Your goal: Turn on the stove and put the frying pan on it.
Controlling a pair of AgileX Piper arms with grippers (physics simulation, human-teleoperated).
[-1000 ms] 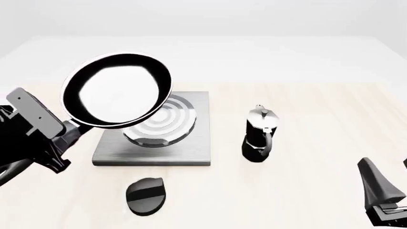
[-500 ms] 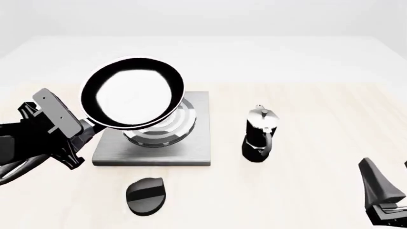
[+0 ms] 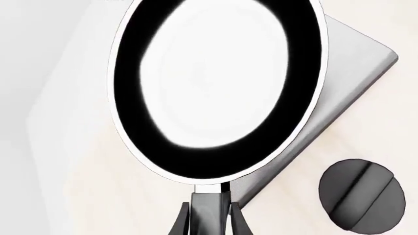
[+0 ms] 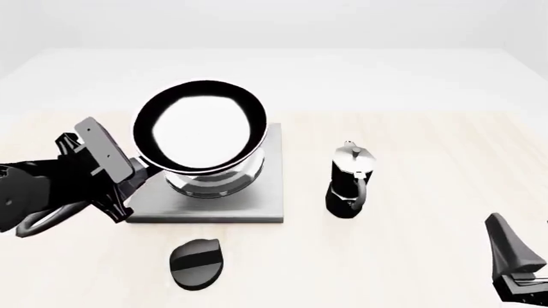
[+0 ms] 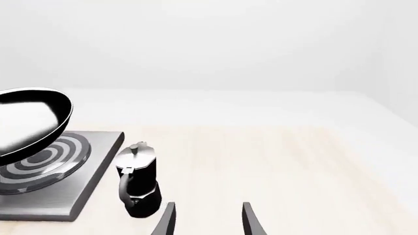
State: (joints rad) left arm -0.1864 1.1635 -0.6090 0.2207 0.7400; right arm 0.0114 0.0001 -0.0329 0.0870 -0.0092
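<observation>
Half the job looks open: the left hand (image 4: 128, 172), clenched on the handle, holds the frying pan (image 4: 201, 126) tilted above the stove (image 4: 269, 186), not yet set down, while the right hand (image 5: 207, 220) hangs released, well apart from the knob (image 4: 196, 263).

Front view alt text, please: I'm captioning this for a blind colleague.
The left pincer holds the frying pan by its handle, raised and tilted above the stove. A moka pot stands right of the stove, a black knob lies in front, and the right pincer waits at the lower right.
</observation>
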